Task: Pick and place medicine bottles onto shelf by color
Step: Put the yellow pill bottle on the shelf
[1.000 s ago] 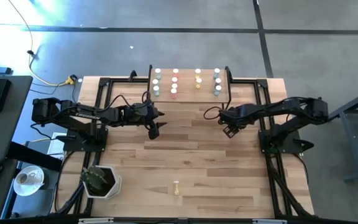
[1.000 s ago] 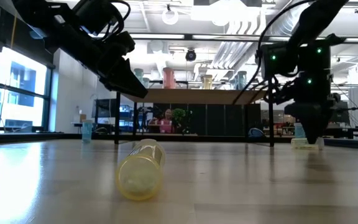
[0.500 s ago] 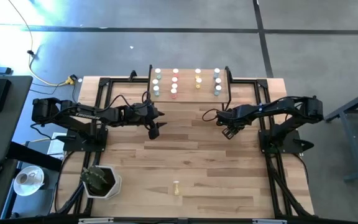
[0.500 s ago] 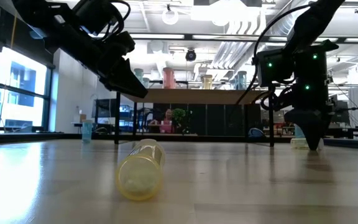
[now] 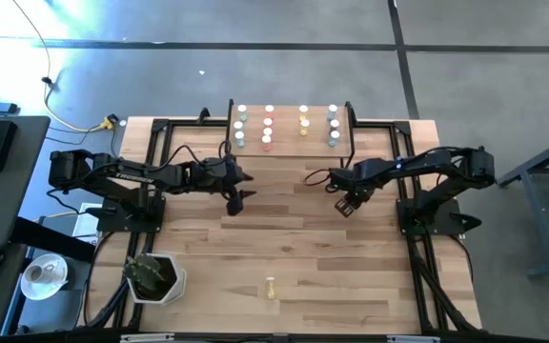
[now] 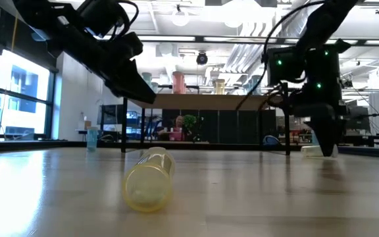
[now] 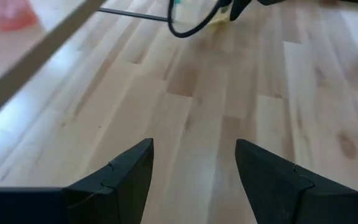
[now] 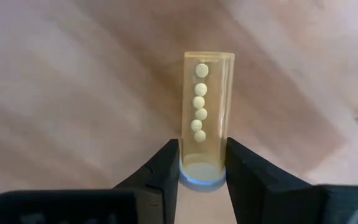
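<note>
A yellow medicine bottle (image 8: 207,112) with pale pills inside lies on its side on the table, under my right gripper (image 8: 202,163), which points down and is shut on it. In the low view the bottle (image 6: 310,151) shows beside the fingers. A second yellow bottle (image 5: 271,285) lies near the front edge. The shelf (image 5: 289,145) at the far edge holds green, pink, yellow and blue bottles in columns. My left gripper (image 5: 237,201) hangs open above the table's left middle, touching nothing. My right gripper pinches the bottle's white-capped end (image 8: 202,177) between its two fingers, one on each side. The fingers come from above, pointing down, and lie across the bottle. The bottle lies flat on the table, its other end pointing away from the fingers.
A potted plant (image 5: 153,276) stands at the near left corner. Black frame rails (image 5: 156,152) run along both table sides. Open wood lies between the arms and toward the near edge.
My right gripper has shifted a little toward the table's left, turned at the wrist, and drawn its fingers together around the yellow bottle. My left gripper has kept still.
</note>
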Controlling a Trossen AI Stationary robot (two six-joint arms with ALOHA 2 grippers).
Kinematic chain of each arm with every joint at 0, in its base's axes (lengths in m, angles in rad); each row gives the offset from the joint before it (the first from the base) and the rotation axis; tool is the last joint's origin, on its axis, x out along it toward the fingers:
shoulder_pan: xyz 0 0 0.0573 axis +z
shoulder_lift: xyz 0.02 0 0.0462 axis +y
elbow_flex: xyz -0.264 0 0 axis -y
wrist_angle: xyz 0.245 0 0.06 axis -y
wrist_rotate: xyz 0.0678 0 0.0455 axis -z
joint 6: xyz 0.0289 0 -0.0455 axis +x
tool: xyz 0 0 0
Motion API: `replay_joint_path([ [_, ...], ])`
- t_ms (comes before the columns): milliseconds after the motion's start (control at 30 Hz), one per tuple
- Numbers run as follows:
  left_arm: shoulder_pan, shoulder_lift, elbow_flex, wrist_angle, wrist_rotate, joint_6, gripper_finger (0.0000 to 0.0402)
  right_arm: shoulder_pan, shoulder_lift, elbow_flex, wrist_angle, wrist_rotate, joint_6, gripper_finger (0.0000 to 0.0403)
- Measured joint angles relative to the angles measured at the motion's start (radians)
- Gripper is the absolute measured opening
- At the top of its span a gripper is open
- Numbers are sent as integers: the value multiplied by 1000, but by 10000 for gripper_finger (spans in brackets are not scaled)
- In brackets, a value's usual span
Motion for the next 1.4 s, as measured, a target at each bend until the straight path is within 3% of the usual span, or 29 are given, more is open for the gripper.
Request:
replay_joint_path([
  [233, -18, 0, 0, 0, 28, -65, 218, 102, 0, 44, 94, -91, -4, 92],
  [600, -54, 0, 0, 9, 76, -211, 218, 265, 0, 215, 224, -83, -137, 92],
  [800, -57, 0, 0, 89, 166, -322, 218, 293, 0, 311, 229, 17, -324, 92],
  [1033, -57, 0, 0, 214, 234, -430, 218, 297, -1, 394, 260, 189, -696, 92],
  [1400, -57, 0, 86, 254, 242, -471, 218, 320, -1, 412, 393, 443, -1209, 92],
])
